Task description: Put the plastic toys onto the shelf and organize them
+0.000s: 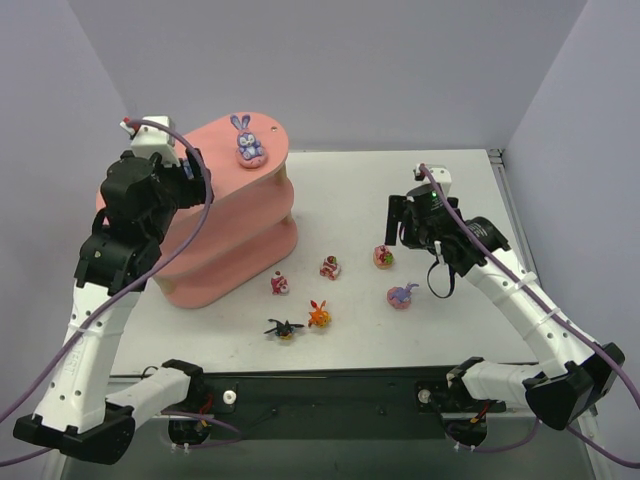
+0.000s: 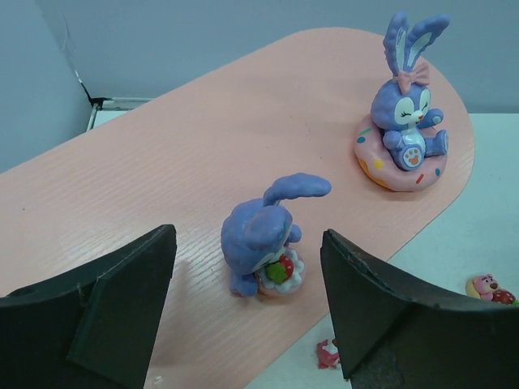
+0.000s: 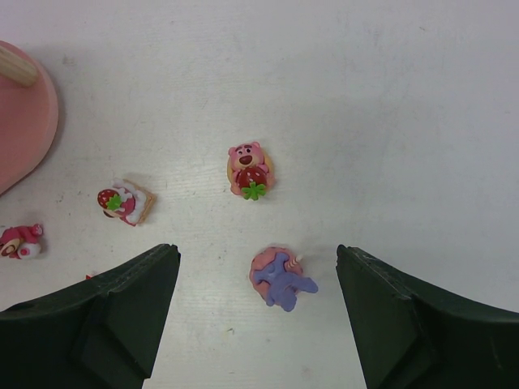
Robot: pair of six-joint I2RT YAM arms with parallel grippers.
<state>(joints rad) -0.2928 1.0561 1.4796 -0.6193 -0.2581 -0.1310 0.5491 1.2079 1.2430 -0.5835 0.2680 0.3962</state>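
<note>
Left wrist view: the left gripper (image 2: 247, 243) stands wide open over the top board of the shelf (image 2: 203, 138), its two dark fingers (image 2: 122, 308) on either side of a small blue-purple bunny (image 2: 261, 243) with a clear gap on both sides, so nothing is held. That bunny stands upright on the salmon-pink board, a strawberry at its front. Farther along the same board, near the rounded end, a larger bunny on a pink ring base (image 2: 403, 121) sits upright with a pink bow between its ears.

The right gripper (image 3: 258, 255) is also spread wide and empty, hanging above the white table (image 1: 400, 190). Below it a purple figure on a pink base (image 3: 280, 279) lies tipped over, and just beyond is a pink bear with a strawberry (image 3: 248, 168). To the side lie a strawberry cake piece (image 3: 124, 203) and a small pink-red toy (image 3: 20, 241).

From the top camera, an orange toy (image 1: 318, 315) and a black-yellow spiky toy (image 1: 285, 328) rest close together near the arms' bases, in front of the three-tier shelf. Pale grey-lilac walls (image 1: 400, 70) close in the table.
</note>
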